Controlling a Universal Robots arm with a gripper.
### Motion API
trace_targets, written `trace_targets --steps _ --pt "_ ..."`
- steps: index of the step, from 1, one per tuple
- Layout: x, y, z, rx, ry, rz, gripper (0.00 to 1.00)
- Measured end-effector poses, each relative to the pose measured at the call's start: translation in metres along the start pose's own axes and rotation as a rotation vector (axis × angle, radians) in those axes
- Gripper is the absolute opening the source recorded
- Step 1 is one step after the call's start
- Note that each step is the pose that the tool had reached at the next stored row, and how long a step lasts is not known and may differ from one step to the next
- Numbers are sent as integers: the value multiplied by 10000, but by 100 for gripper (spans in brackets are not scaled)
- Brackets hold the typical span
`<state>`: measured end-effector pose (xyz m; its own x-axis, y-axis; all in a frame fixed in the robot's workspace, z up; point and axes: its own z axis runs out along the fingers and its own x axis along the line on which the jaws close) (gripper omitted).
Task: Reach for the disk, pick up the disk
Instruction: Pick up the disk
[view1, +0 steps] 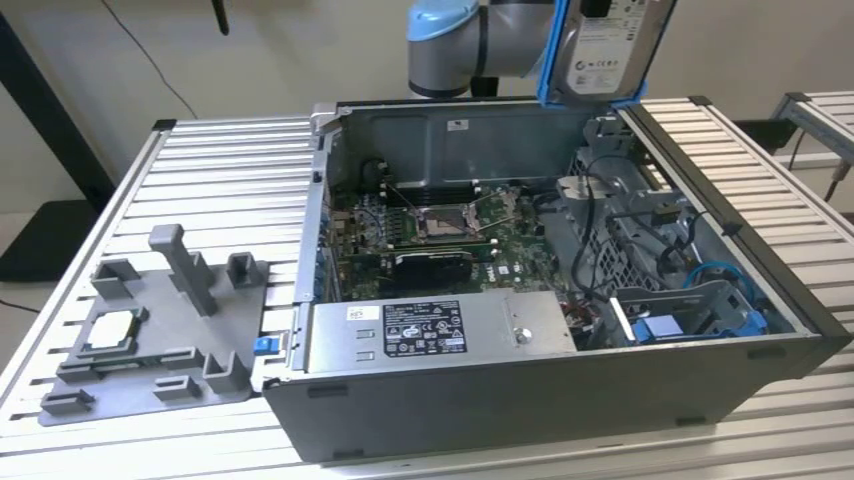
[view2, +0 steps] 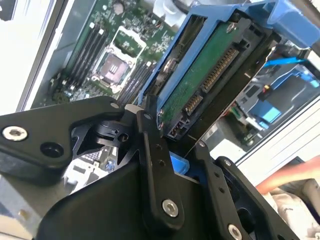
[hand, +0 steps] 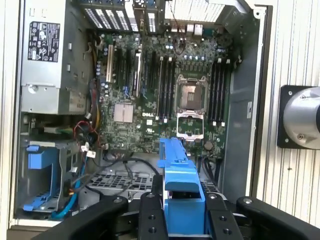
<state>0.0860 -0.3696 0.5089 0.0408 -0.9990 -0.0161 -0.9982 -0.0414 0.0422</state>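
One disk (view1: 603, 50) clamped in one pincer (hand: 183, 212).

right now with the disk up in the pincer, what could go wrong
The disk is held in the pincer above the open computer case; the fingers appear to clamp only its blue frame, so it might slip and drop onto the motherboard. Loose cables lie below and could snag if it comes back down. In the second wrist view a person's hand is close to the case.
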Motion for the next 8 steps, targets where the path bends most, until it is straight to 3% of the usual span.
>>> trace_targets --steps 8 --pt "15 -355 -7 -6 -1 -1 0"
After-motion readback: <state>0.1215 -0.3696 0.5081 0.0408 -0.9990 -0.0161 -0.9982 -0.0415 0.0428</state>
